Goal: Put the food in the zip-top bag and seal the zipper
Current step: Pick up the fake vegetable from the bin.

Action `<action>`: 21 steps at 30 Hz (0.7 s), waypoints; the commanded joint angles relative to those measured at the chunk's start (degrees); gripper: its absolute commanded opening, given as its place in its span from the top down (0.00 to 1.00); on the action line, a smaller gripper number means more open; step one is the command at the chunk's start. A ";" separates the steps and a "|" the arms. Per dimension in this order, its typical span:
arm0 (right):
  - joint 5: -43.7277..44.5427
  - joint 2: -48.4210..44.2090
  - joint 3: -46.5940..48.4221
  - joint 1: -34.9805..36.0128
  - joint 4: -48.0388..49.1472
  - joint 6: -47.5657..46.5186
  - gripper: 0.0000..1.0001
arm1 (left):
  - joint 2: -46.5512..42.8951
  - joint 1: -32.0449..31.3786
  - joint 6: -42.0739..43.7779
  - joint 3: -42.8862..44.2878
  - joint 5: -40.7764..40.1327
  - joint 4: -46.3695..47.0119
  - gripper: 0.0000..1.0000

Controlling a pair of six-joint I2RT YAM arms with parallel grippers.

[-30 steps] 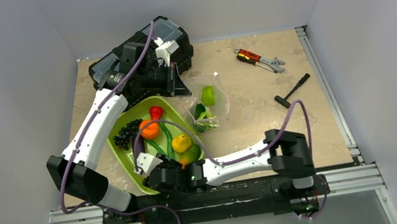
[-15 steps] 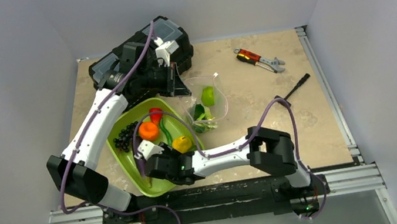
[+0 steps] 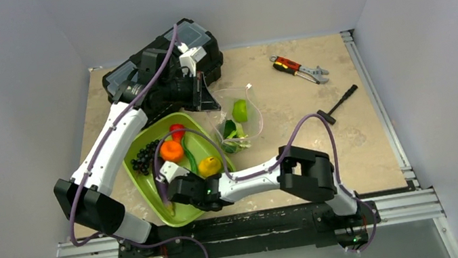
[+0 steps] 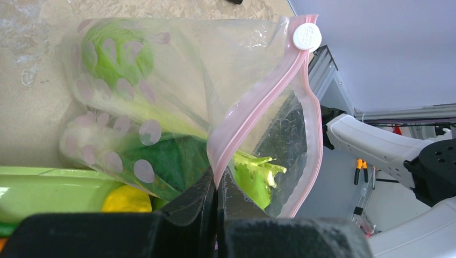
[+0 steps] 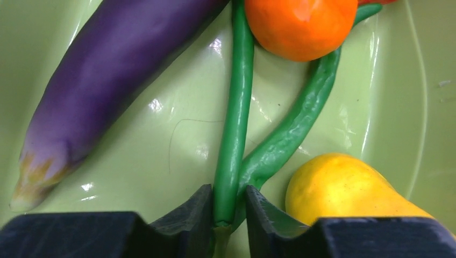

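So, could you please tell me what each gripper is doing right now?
Left gripper: closed on the pale-pink zipper strip of the clear plastic bag.
Right gripper: closed on a long thin green bean.

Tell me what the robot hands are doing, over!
Left gripper shut on zipper, bag open. Right gripper shut on green bean in tray. Eggplant, orange alongside.

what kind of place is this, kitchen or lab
Probably a robot lab cell: white walls around the table, left arm and right arm on a metal rail, toy food in a tray.
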 commanded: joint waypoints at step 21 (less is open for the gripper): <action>-13.17 -25.80 0.63 0.56 -17.84 0.31 1.00 | -2.14 0.62 0.58 0.23 -0.49 2.32 1.00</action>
